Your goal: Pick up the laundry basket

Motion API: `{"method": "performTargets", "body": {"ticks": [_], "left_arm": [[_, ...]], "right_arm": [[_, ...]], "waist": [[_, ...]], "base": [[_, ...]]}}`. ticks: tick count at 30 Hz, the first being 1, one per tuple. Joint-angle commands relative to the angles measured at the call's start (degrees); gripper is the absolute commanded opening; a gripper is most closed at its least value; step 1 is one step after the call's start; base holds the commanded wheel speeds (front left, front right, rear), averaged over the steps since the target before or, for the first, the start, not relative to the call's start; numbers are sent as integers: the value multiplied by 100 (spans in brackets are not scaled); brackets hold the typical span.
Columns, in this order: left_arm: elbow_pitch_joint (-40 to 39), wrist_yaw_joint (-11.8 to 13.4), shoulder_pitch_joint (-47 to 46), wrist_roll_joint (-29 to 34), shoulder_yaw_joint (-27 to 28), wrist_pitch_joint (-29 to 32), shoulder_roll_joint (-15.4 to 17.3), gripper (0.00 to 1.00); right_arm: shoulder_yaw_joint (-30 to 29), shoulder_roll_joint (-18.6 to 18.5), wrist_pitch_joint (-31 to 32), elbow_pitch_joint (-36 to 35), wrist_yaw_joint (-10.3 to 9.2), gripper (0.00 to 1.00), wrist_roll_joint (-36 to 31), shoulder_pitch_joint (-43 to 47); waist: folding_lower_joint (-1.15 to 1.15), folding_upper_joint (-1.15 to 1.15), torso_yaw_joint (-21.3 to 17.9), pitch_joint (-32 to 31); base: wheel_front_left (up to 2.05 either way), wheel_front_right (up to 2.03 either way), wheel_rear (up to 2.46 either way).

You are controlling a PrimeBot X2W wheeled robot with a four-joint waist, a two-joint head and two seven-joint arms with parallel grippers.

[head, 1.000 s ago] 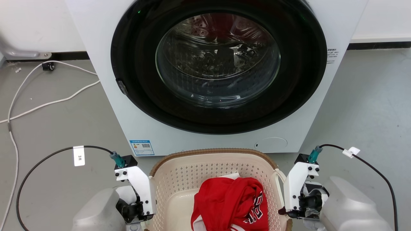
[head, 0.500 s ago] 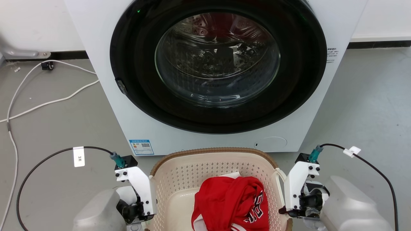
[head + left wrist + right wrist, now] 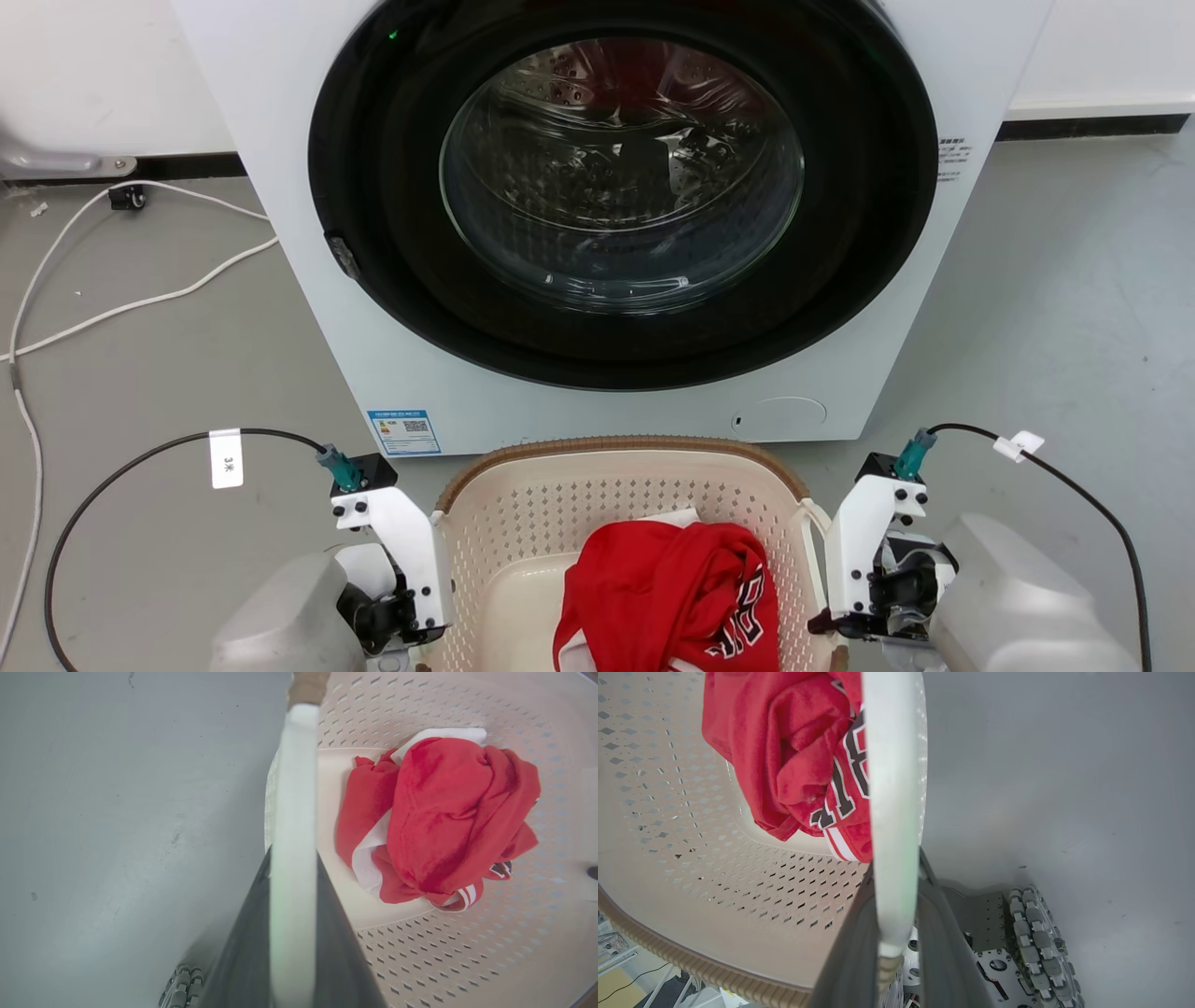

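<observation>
Jersey (image 3: 667, 597), red and crumpled, lies inside the laundry basket (image 3: 560, 504).

cream diamond-perforated laundry basket (image 3: 560, 504), brown woven-look rim (image 3: 607, 442); red garment (image 3: 653, 588), white trim, black lettering; white washer (image 3: 420, 392), black door ring (image 3: 392, 233); grey floor (image 3: 140, 373).

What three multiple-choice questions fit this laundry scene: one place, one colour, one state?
1. Where is the laundry basket? A in front of the washing machine; B on top of it; C behind it.
2. What colour is the jersey in it? A blue; B red; C green.
3. What is the left gripper doing? A hanging open; B pinching the jersey; C shut on a white handle.
Answers: A, the head view shows it before the machine; B, the cloth is red; C, the handle sits clamped in it.
</observation>
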Motion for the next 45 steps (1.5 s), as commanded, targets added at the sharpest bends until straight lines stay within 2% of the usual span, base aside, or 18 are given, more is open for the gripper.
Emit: {"method": "performTargets", "body": {"ticks": [1,45], "left_arm": [[-31,-57,-79,-48,-12,-37,-63,0],[65,-58,-87,-407,-296,-179,-87,0]], "right_arm": [[-51,133,41,-50,33,0,7,38],[-698,190,180,-49,33,0,-619,147]], "waist": [[0,0,-4,0],[0,0,-34,1]], "base": [[0,0,0],[0,0,0]]}}
